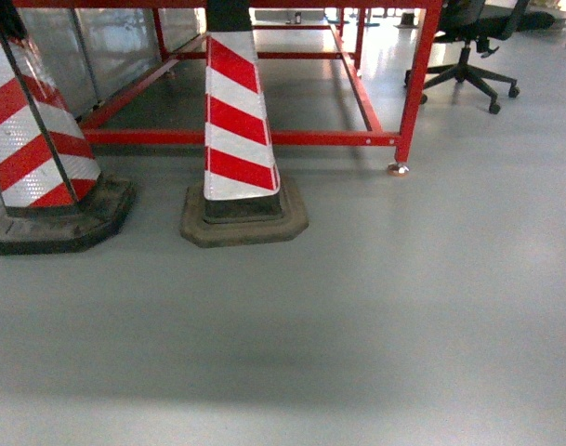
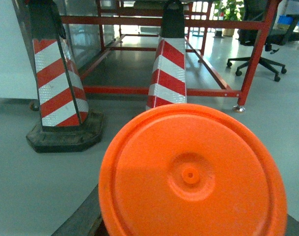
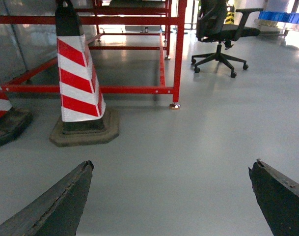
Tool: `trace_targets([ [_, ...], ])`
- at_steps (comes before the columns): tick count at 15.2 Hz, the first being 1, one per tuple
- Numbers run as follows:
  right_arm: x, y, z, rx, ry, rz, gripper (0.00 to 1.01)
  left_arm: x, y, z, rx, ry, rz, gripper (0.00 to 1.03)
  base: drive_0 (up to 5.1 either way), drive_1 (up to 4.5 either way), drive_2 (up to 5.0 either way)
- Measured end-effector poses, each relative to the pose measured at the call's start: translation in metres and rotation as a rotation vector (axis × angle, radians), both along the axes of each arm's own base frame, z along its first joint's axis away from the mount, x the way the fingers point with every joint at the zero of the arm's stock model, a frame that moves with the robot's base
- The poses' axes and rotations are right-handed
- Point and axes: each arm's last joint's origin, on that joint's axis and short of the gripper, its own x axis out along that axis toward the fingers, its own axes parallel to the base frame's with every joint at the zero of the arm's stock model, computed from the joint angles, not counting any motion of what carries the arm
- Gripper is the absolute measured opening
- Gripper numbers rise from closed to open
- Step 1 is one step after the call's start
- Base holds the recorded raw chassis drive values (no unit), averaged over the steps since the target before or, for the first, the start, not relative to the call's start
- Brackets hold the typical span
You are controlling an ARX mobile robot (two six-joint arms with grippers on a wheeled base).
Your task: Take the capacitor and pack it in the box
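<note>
No box is visible in any view. The right gripper is spread wide over bare grey floor. The left gripper holds the capacitor: an orange disc fills the left wrist view. Striped cones stand before a red frame.

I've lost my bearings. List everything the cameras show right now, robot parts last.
Traffic cones: two, red and white striped on dark bases, on the floor; one at head view's left edge, one centre.
Red metal frame: one, behind the cones, standing on small feet.
Office chair: one, black, wheeled, upper right of head view.
Potted plant: one, green, far background of left wrist view.
Blue bins: blue, far right background; count unclear.
Orange capacitor: one, round, filling left wrist view's foreground.
Floor: grey, smooth.
No box visible.
Right gripper: fingers dark, spread open, nothing between.
Left gripper: fingers dark, partly closed, holding the capacitor.
</note>
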Motion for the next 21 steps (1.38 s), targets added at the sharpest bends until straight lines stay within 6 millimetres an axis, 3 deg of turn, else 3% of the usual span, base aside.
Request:
trace_targets([
  [7, 0.0000, 0.0001, -0.0004, 0.000, 0.004, 0.002, 0.98, 0.0000, 0.0000, -0.0001, 0.000, 0.001, 0.002, 0.44, -0.7, 0.34, 0.3],
  [21, 0.0000, 0.0000, -0.0003, 0.000, 0.003, 0.000, 0.98, 0.0000, 0.0000, -0.0001, 0.000, 0.002, 0.002, 0.44, 0.0, 4.19, -4.2],
])
